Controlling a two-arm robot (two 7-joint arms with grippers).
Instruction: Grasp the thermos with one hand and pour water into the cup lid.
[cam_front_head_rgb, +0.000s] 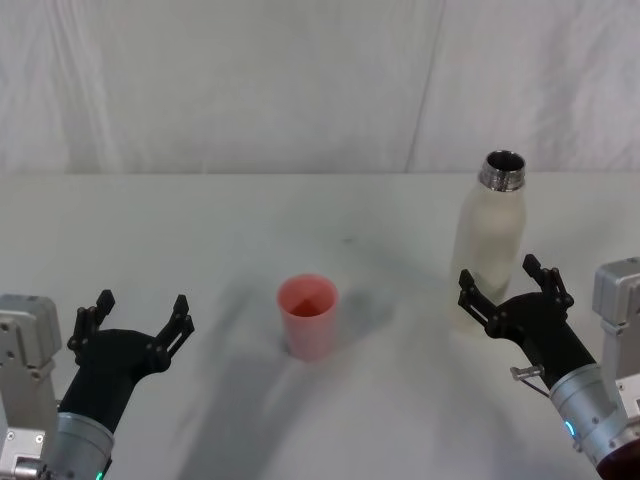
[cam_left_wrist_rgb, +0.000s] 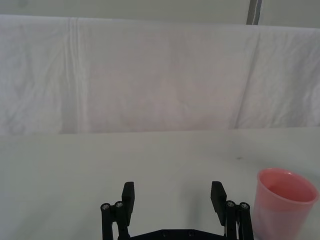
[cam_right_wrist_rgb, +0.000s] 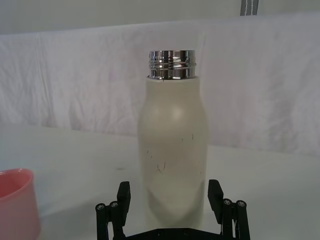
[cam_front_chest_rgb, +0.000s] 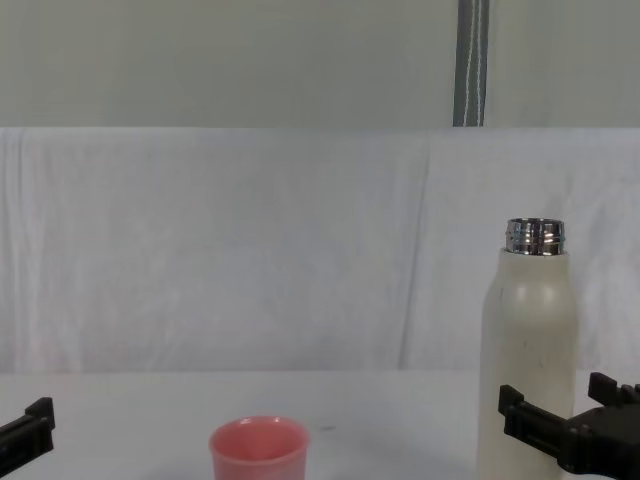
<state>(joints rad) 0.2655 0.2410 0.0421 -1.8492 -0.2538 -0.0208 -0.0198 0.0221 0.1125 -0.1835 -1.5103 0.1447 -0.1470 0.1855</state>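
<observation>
Reaching in toward the thermos, the right hand sits on the near side of the bottle with its black fingers spread wide and holding nothing; in the right wrist view they frame the lower body on both sides without touching it. The step in hand looks like the approach before the grasp, so pouring has not begun. The next move probably calls for easing forward until the body lies between the fingers, then closing firmly on the wide lower part, since the matte cream surface may slip and the tall shape could tip if nudged off centre. The left hand rests well to the left of the thermos, also open and empty. The cup lid, a short pink cup with tapered sides and a thick rim, stands upright on the pale desk, left of the thermos and slightly nearer the robot, between the two hands. The thermos stands upright, uncapped, its shiny threaded steel neck above rounded shoulders. Beyond it hangs a creased white cloth backdrop.
</observation>
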